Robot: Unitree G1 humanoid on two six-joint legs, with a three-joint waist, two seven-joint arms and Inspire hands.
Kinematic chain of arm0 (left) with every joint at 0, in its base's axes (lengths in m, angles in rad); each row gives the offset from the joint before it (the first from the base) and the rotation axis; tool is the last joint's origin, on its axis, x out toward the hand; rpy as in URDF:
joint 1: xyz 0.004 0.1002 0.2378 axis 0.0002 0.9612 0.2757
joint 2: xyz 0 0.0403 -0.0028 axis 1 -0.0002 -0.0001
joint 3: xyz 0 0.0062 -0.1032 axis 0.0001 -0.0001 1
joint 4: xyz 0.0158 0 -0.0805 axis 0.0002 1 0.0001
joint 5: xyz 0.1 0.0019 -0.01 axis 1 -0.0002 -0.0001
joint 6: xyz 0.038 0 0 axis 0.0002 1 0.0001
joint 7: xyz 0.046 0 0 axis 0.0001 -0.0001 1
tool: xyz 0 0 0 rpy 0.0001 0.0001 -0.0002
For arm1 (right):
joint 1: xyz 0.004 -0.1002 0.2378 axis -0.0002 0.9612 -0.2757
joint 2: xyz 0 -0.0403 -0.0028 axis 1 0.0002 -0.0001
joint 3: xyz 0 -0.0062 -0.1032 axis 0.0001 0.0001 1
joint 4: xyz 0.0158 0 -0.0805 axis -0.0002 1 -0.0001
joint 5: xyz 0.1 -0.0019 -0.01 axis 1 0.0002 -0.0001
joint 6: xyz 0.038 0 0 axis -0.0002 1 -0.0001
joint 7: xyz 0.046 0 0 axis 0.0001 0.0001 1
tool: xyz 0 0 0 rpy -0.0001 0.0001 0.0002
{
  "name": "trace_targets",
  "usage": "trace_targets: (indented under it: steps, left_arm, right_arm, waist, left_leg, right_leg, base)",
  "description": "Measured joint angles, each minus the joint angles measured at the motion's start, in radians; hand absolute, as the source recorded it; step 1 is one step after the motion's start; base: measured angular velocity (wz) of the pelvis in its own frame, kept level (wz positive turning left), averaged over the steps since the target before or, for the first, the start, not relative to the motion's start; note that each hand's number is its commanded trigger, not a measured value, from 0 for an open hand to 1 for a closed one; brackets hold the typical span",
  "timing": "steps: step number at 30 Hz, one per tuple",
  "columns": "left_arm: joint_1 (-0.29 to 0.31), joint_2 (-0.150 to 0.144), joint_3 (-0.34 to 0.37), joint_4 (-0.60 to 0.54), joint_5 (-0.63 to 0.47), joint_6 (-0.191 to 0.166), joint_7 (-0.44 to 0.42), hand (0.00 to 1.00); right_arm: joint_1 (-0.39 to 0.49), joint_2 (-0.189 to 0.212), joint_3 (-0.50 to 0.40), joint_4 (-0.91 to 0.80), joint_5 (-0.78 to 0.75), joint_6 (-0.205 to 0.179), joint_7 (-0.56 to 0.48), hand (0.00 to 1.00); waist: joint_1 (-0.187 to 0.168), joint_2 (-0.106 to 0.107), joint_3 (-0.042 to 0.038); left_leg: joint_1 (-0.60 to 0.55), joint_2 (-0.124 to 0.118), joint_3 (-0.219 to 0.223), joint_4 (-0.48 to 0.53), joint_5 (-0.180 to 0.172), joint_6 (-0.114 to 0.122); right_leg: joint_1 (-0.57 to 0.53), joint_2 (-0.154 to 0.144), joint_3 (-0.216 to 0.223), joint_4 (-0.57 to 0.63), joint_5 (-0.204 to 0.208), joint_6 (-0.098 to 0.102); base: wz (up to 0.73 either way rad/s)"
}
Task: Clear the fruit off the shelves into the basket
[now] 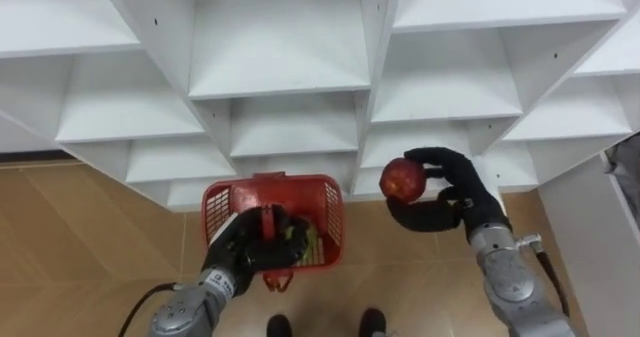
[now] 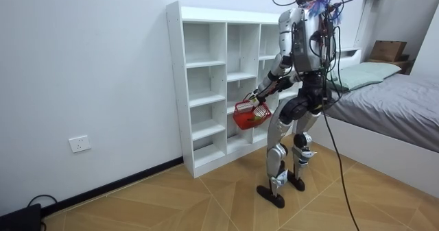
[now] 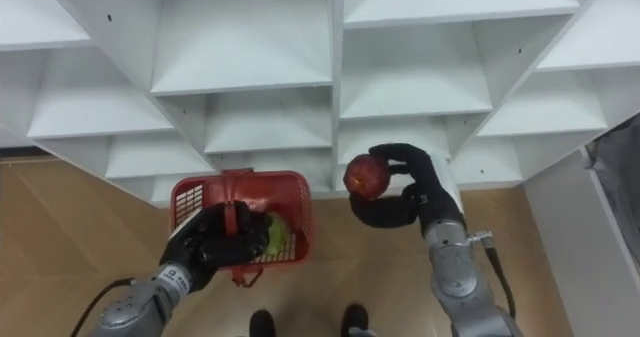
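1. Fingers (image 1: 252,239) of the left hand (image 1: 235,255) are curling tight round the handle of the red basket (image 1: 328,209), so that hand is carrying the basket out in front of the body, mouth facing up.
2. Inside the basket something yellow-green (image 1: 312,243) is lying against the near wall, just beside the left hand; what fruit it is cannot be told.
3. Seen from the head, the basket's long axis is running left to right, and its handle is crossing the short way over the middle.
4. To the right of the basket's right rim, the red apple (image 1: 402,179) is hanging in the air, near the rim but apart from it and clear of the shelves.
5. Around the apple the right hand (image 1: 452,205) is closing, with fingers over its top and far side and the thumb curving under it, so the fruit is gripped, not resting.
6. Behind both hands the white shelf unit (image 1: 280,77) is standing with its visible compartments bare; in the room view the robot is standing upright close to its front.
7. Judging from this, the coming move is turning on one thing: the apple is lying to the right of the basket's mouth, so the right hand is needing to travel leftward over the rim before letting go.
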Motion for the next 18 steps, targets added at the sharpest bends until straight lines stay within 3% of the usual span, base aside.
trace_targets:
  steps: [4,18]
  left_arm:
    - [-0.005,-0.004,-0.023,0.0,-0.001,0.0,-0.004,1.0]
    - [-0.02,-0.002,-0.073,0.0,-0.001,-0.005,-0.042,1.0]
  right_arm:
    - [-0.007,0.032,0.04,-0.01,-0.004,0.0,0.039,1.0]
    - [-0.049,0.033,0.101,-0.044,-0.07,0.002,0.144,1.0]
  waist:
    - [0.002,0.005,0.0026]
    - [0.001,0.011,0.0047]
  left_leg:
    - [-0.003,0.001,0.005,-0.008,0.0,0.0]
    - [-0.016,0.0,0.01,-0.014,-0.002,-0.001]
  right_leg:
    - [-0.006,0.006,0.011,-0.011,0.001,0.002]
    - [-0.019,-0.002,0.011,-0.011,0.001,0.004]
  base:
    - [-0.05]
    - [-0.01]
